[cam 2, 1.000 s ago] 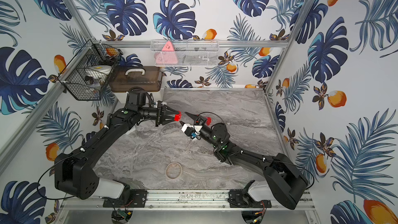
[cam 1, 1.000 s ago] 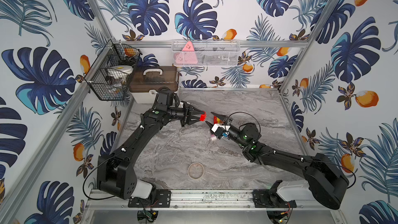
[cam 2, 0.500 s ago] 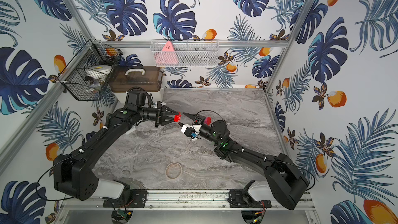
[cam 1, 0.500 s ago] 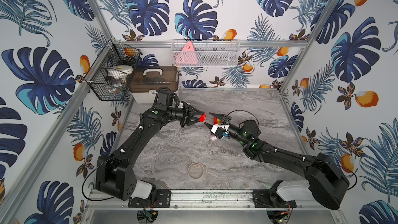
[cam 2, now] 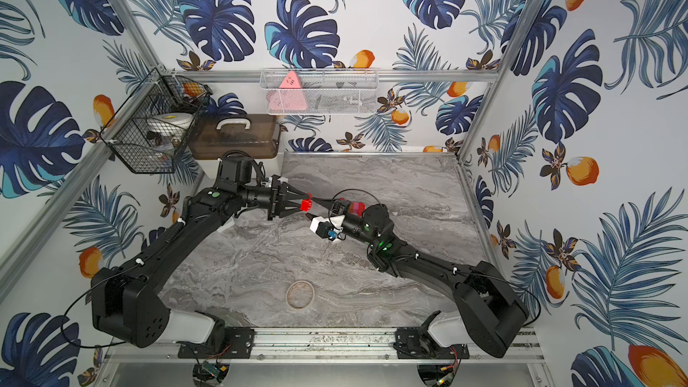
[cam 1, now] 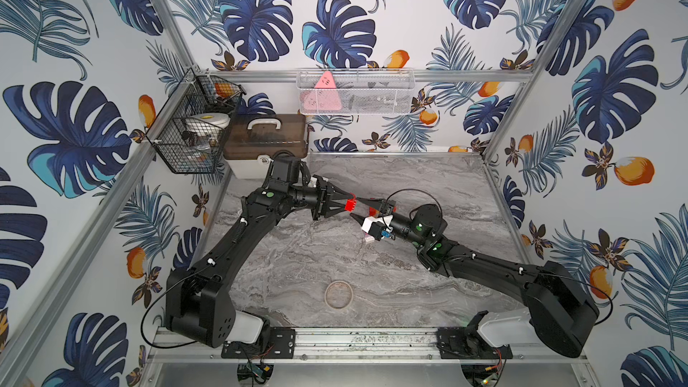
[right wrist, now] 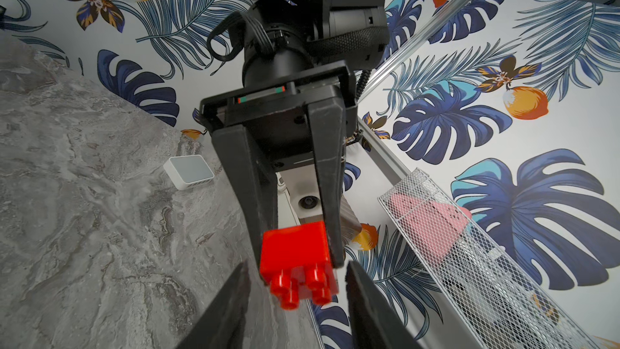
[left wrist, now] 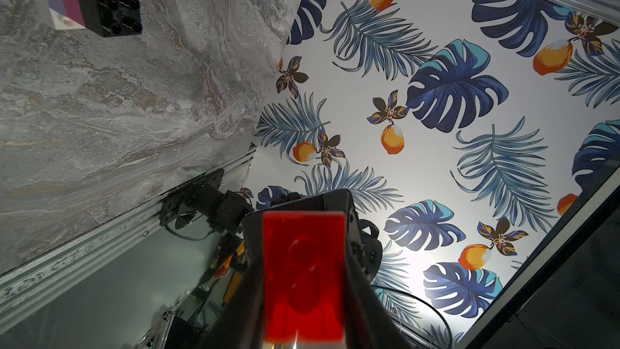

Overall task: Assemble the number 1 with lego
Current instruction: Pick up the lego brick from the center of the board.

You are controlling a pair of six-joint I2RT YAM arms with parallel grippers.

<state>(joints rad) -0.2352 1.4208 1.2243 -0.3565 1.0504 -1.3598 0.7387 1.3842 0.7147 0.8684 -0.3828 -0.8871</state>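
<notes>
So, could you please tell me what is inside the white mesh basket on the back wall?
The white mesh basket holds a pink triangular object at one end, poking above the rim. Further along lie darker items, but the mesh blurs them beyond identification.

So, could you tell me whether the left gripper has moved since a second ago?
No: the left gripper, shut on the red brick, sits as far from the tan ring as before.

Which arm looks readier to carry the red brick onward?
Right, probably. The left gripper pinches the red brick in mid-air, studs toward the right gripper, whose open jaws flank it without touching; it seems to need only to close.
</notes>
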